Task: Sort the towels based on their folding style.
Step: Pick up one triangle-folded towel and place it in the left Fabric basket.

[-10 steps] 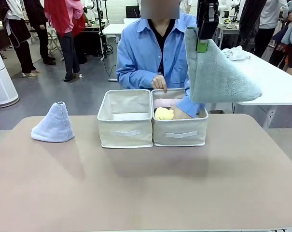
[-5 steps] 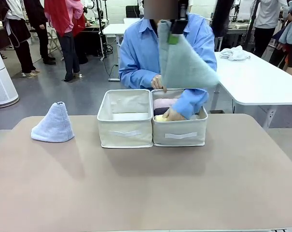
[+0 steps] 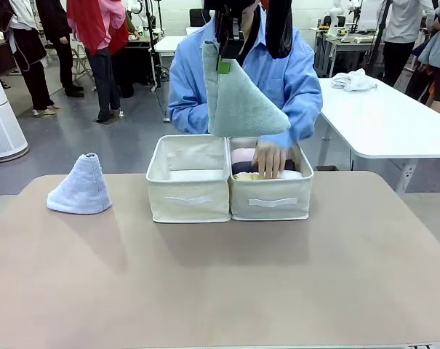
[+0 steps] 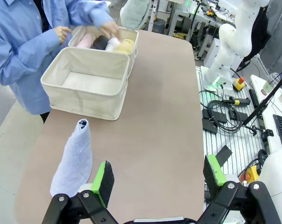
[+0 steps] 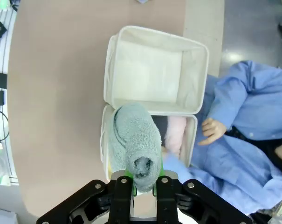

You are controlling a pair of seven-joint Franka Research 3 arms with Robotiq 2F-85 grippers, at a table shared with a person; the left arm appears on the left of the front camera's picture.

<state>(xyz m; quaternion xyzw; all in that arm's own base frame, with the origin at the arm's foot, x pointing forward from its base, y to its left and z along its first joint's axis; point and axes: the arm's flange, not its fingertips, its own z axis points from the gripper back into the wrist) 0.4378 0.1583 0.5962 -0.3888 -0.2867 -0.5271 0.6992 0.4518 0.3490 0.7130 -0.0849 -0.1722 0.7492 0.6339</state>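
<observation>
My right gripper (image 3: 225,64) is shut on the tip of the pale grey-green cone towel (image 3: 238,102), which hangs high above the seam between the two beige bins. From the right wrist, the cone (image 5: 135,140) hangs over the right bin's near edge. The lavender-blue cone (image 3: 81,185) stands on the table at the left. Pink (image 4: 87,39), dark grey (image 4: 101,42), white (image 4: 113,44) and yellow (image 4: 125,45) rolls lie in the right bin (image 3: 270,203). My left gripper (image 4: 158,175) is open, high above the table.
The left bin (image 3: 189,200) holds nothing. The person in a blue shirt leans over the far edge with a hand (image 3: 269,156) inside the right bin, on the rolls. A white table (image 3: 394,116) with a white cloth bundle (image 3: 354,80) stands behind at the right.
My right gripper has carried the grey-green cone leftward, from beyond the right bin to above the seam between the bins. The person's hand has shifted inside the right bin.
</observation>
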